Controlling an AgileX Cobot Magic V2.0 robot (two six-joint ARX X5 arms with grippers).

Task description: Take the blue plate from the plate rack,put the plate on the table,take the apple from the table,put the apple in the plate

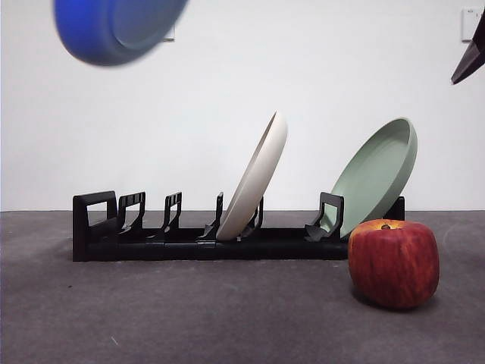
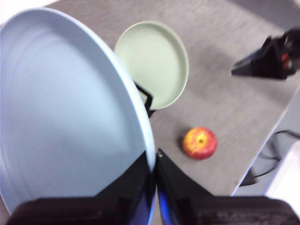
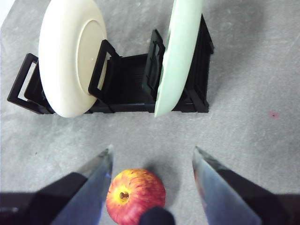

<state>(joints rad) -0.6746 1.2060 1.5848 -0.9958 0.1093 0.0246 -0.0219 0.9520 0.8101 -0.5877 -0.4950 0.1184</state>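
Note:
My left gripper (image 2: 154, 161) is shut on the rim of the blue plate (image 2: 65, 112) and holds it high in the air; the plate shows at the top left of the front view (image 1: 114, 26), well above the plate rack (image 1: 189, 243). The red apple (image 1: 394, 262) sits on the table (image 1: 151, 318) in front of the rack's right end. It also shows in the left wrist view (image 2: 200, 143). My right gripper (image 3: 152, 157) is open and hovers above the apple (image 3: 135, 194), its tip showing at the top right of the front view (image 1: 470, 57).
A cream-white plate (image 1: 254, 178) stands in the middle of the rack and a pale green plate (image 1: 379, 171) leans at its right end. The rack's left slots and loop handle (image 1: 95, 216) hold nothing. The table edge and cables (image 2: 265, 154) show in the left wrist view.

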